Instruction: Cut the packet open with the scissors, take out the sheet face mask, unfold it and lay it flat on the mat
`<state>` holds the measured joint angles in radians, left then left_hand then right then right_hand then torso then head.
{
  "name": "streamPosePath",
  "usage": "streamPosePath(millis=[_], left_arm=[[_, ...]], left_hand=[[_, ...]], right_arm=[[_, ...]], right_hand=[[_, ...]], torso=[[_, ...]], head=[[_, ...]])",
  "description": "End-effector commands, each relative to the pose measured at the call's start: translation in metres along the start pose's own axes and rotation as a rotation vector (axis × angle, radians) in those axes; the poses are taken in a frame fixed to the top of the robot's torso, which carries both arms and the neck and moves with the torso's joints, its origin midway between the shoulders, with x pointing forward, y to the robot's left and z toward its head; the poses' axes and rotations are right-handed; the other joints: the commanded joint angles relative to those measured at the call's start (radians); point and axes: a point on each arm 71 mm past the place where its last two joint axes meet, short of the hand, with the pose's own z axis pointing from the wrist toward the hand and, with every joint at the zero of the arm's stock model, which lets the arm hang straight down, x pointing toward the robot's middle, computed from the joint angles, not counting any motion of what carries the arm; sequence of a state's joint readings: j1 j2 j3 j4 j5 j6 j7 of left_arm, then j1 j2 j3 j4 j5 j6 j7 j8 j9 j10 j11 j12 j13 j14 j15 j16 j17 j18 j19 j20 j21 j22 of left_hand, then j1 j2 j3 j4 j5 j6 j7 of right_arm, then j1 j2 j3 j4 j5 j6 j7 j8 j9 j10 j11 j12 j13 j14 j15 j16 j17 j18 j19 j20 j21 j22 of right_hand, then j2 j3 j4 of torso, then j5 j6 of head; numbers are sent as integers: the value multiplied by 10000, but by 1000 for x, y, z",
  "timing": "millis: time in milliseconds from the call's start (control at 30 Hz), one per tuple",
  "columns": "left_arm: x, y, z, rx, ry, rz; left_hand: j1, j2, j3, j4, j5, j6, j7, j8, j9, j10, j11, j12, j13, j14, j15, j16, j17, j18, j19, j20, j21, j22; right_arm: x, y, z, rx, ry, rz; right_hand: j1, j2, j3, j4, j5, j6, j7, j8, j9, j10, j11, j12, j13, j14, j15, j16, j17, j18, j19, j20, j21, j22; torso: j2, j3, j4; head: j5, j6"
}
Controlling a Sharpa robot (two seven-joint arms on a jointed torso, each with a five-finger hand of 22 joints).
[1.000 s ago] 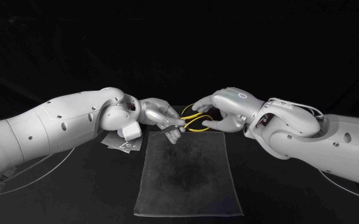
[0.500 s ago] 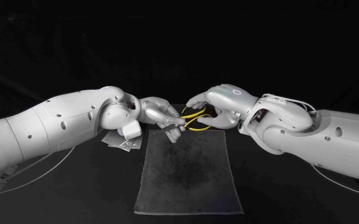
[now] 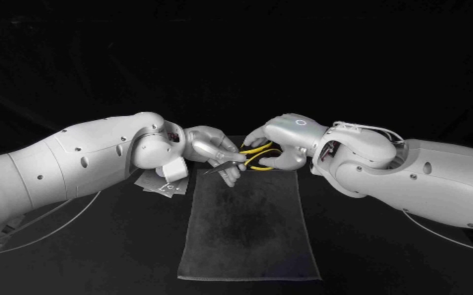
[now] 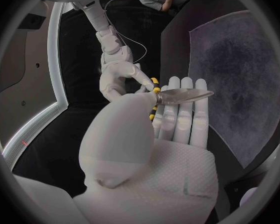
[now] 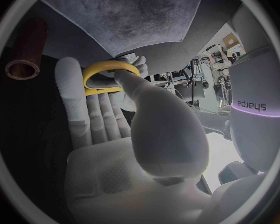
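We read one mark: "sharpa", upside down, on the white arm [image 5: 255, 84]. Packet [image 3: 163, 187] print is too small to read.

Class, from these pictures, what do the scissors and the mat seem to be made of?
The scissors: handles probably glossy yellow plastic; blades look like bare metal, catching light. The mat: likely soft grey fabric, matt, with a mottled, napped surface.

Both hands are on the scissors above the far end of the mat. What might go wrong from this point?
1. The left hand pinches the scissors by the blades while the right hand grips the yellow handles. A mistimed release may drop them onto the mat.
2. The packet lies partly under the left arm, which may drag or push it away.
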<state>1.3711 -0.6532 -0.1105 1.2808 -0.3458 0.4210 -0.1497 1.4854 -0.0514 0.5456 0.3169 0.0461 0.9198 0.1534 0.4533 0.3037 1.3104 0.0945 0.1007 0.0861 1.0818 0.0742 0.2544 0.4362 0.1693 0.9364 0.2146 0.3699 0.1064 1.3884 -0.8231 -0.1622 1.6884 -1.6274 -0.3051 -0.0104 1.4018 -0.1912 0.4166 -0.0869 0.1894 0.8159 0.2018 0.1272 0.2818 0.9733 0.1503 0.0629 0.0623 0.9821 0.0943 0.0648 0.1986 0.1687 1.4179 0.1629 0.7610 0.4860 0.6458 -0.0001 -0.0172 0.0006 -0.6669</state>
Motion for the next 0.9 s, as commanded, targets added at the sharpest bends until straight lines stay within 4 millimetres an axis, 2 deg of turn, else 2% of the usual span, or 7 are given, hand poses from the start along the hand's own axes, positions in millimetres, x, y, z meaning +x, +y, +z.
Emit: streamPosePath(millis=[33, 200, 400, 500, 633, 900], left_arm=[[2, -3, 0, 216, 163, -164], [2, -3, 0, 227, 193, -164], [3, -4, 0, 273, 253, -178], [3, -4, 0, 325, 261, -276], [4, -5, 0, 398, 299, -366], [9, -8, 2, 562, 478, -454]], left_hand=[[133, 12, 613, -530, 40, 18, -51, 34, 1176, 92, -31, 42, 16, 61, -43, 67, 8, 128, 57, -32, 39, 17], [113, -14, 662, -552, 41, 17, -50, 44, 1200, 96, -31, 42, 19, 62, -44, 68, 20, 126, 54, -37, 58, 27], [106, -18, 673, -554, 39, 17, -50, 46, 1206, 98, -30, 43, 21, 63, -44, 69, 23, 125, 53, -38, 62, 29], [97, -19, 683, -554, 39, 18, -50, 49, 1212, 101, -30, 44, 22, 65, -44, 70, 26, 124, 53, -38, 66, 31], [86, -20, 695, -553, 38, 19, -51, 53, 1220, 105, -30, 46, 24, 67, -44, 71, 30, 123, 53, -38, 72, 34], [76, -21, 707, -552, 37, 18, -53, 55, 1227, 106, -30, 46, 25, 68, -44, 72, 33, 122, 52, -38, 76, 36]], right_arm=[[5, -4, 0, 250, 622, -351], [6, -8, 1, 336, 682, -501], [6, -11, 1, 416, 725, -612], [7, -11, 2, 429, 792, -640], [10, -11, 4, 404, 928, -668], [18, -8, 11, 421, 1343, -857]], right_hand=[[-119, 16, -24, 25, -30, 107, 3, -3, -3, 81, 18, 25, 16, 59, -15, 47, -16, 1, -36, -34, 10, -7], [-111, 40, 5, 15, -11, 179, -11, 15, -1, 173, 1, 26, 15, 113, -27, 52, -46, 31, -77, -48, -101, -149], [-124, 81, 174, -15, -5, 363, -40, 69, 3, 447, -32, 42, 15, 247, -60, 66, -120, 33, -103, -72, -109, -157], [-188, 75, 330, -20, -20, 510, -83, 123, 8, 644, -68, 46, 10, 369, -84, 87, -163, 34, -118, -83, -133, -189], [-370, 18, 730, -2, -73, 774, -244, 206, 7, 945, -196, 20, 0, 538, -154, 97, -253, 60, -155, -131, -207, -280], [-540, -50, 921, 54, -123, 795, -283, 167, -20, 993, -186, -9, -8, 621, -157, 101, -298, 51, -156, -132, -221, -294]], torso=[[0, -8, -16], [3, 11, -10], [3, 10, -13], [4, 9, -25], [9, 11, -23], [2, 12, -14]], head=[[7, -2], [5, -1], [-4, 3], [2, 8], [6, 0], [-27, -25]])
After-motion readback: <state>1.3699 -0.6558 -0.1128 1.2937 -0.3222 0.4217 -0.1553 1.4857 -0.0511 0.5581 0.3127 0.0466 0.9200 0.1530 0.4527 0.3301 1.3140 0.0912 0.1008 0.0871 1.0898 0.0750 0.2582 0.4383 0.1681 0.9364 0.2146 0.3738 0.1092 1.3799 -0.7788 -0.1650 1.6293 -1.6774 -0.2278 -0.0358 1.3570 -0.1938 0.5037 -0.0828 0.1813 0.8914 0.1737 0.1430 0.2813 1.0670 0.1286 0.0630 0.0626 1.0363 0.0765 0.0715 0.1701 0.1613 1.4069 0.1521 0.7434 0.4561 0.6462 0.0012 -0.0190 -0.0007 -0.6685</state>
